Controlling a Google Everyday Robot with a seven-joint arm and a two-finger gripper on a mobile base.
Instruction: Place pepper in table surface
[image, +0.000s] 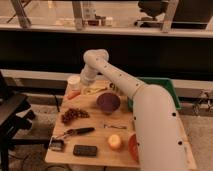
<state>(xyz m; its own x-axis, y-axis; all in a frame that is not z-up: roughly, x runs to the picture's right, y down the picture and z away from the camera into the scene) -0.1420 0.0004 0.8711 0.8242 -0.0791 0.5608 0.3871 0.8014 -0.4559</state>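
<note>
Plainly, the pepper (74, 95) lies at the far left edge of the table (95, 131), left of centre in the frame and just below a white cup (74, 81). The gripper (86, 82) hangs close beside it to the right, and whether it is apart, together or clamped on anything I cannot tell. The risk, as I judge it, is that edge: a slight nudge from the arm could roll the tapered pepper off the table, or tip the cup, which stands just as near.
</note>
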